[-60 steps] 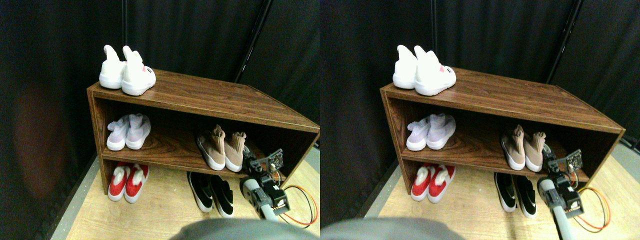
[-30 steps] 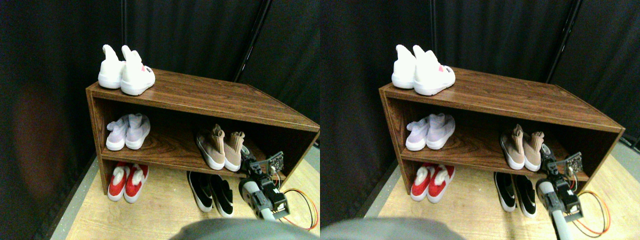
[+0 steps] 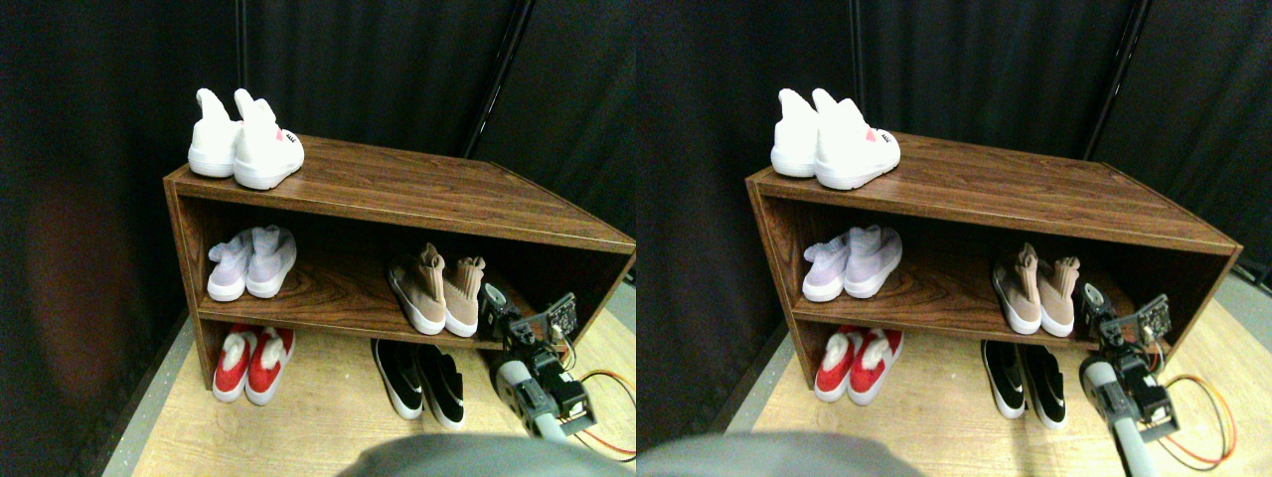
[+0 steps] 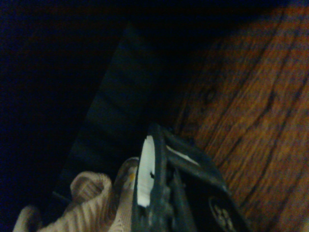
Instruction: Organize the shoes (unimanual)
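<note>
A dark wooden shelf unit [image 3: 417, 194] fills the middle of the frame, its brown grain showing on the top board and on the middle shelf [image 3: 338, 288]. Behind it hangs a black curtain [image 3: 378, 70], with a dark pole [image 3: 502, 79] slanting through the upper right. Below, pale wood-look floor [image 3: 328, 417] runs across the bottom. At lower right, red and yellow wires [image 3: 601, 383] loop over that floor. Close up, wood grain [image 4: 251, 111] crosses the right side.

A staged test corner, lab-like: black curtains [image 3: 397, 60] fill the upper frame behind a lone wooden shoe rack [image 3: 417, 194] on pale plank flooring [image 3: 318, 417] (loose wires [image 3: 606, 383] lower right).
</note>
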Controlling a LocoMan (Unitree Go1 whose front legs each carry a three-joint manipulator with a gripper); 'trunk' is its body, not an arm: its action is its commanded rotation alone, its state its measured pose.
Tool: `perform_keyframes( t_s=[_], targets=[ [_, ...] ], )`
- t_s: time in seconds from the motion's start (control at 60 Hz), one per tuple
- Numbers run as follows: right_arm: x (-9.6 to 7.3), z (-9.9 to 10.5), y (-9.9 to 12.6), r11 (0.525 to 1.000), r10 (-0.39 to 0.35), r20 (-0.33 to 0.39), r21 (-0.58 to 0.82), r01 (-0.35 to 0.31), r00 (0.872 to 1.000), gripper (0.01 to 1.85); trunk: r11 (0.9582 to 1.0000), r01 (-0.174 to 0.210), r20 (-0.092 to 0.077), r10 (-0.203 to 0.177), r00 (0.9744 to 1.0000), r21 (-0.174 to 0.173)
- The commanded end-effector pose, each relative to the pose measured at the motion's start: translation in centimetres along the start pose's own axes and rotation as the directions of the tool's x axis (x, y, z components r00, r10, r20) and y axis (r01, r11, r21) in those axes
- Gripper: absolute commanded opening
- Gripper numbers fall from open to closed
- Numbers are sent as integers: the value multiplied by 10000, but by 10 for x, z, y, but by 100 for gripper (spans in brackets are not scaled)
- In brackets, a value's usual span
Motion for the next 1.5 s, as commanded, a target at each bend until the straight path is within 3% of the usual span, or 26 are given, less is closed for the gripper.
perform_keyframes(
  t_s=[0.017,0.267,0.433,0.483,0.667,0.683,0.817,0.9,1.117,1.283,1.483,1.5],
  targets=[
    [-1,10,11,9971,629,130,-442,-623,9979,6,9998,166,46,-166,9999,-118],
    [-14,39,28,9891,1247,456,-843,-1205,9912,6,9993,385,69,-385,9992,-11],
    [-37,54,28,9834,1604,64,-874,-1592,9870,6,9991,415,67,-415,9991,-1],
    [-46,56,27,9680,1965,104,-1613,-1923,9805,6,9988,479,67,-480,9988,44],
    [-73,60,20,9666,2271,-130,-1189,-2270,9738,6,9988,479,67,-480,9988,44],
    [-75,60,19,9663,2302,-29,-1176,-2290,9731,6,9985,538,-36,-538,9985,129],
    [-94,56,14,9601,2582,-12,-1108,-2568,9661,6,9984,532,-120,-529,9985,173],
    [-103,53,9,9508,2758,-609,-1293,-2816,9593,6,9984,531,-172,-527,9985,199],
    [-118,38,-8,9610,2478,-1075,-987,-2584,9628,6,9987,440,-471,-427,9980,262],
    [-118,28,-27,9739,2105,-1451,-548,-2202,9668,6,9988,381,-773,-358,9964,293],
    [-110,20,-53,9790,1893,-1549,-461,-1985,9696,6,9989,348,-920,-318,9953,315],
    [-107,19,-59,9845,1657,-1394,-339,-1720,9763,6,9989,337,-933,-306,9952,318]
  ],
)
